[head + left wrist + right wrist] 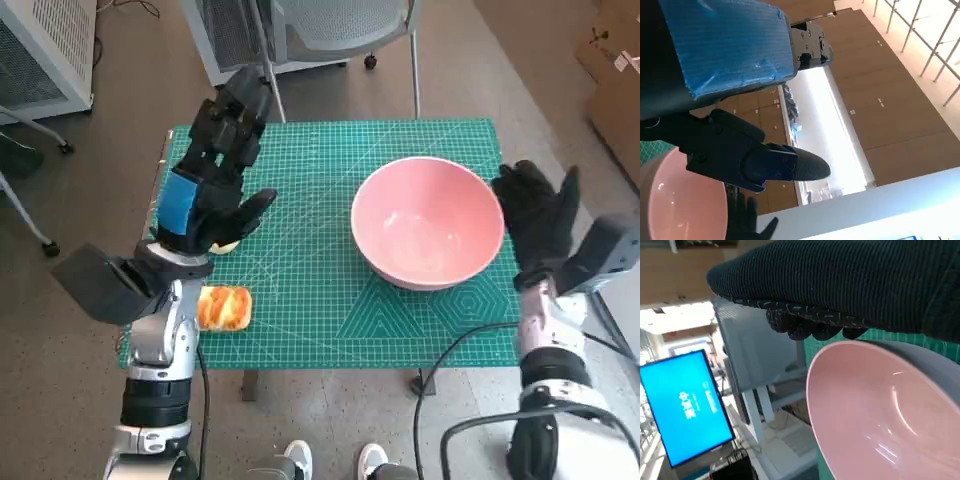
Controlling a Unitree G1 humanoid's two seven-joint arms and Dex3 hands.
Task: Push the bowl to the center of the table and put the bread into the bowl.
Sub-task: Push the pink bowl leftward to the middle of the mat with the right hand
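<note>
A pink bowl stands empty on the right half of the green cutting mat; it also shows in the left wrist view and the right wrist view. My right hand, in its black glove, is against the bowl's right side with fingers spread and holds nothing. A golden bread roll lies near the mat's front left edge. My left hand hovers raised above the mat's left side, behind the bread, fingers apart and empty. A second pale piece shows under its palm.
The mat covers the small table, whose edges drop off on all sides. A chair stands behind the table and a white rack at the back left. Feet show in front of the table. A blue screen shows in the right wrist view.
</note>
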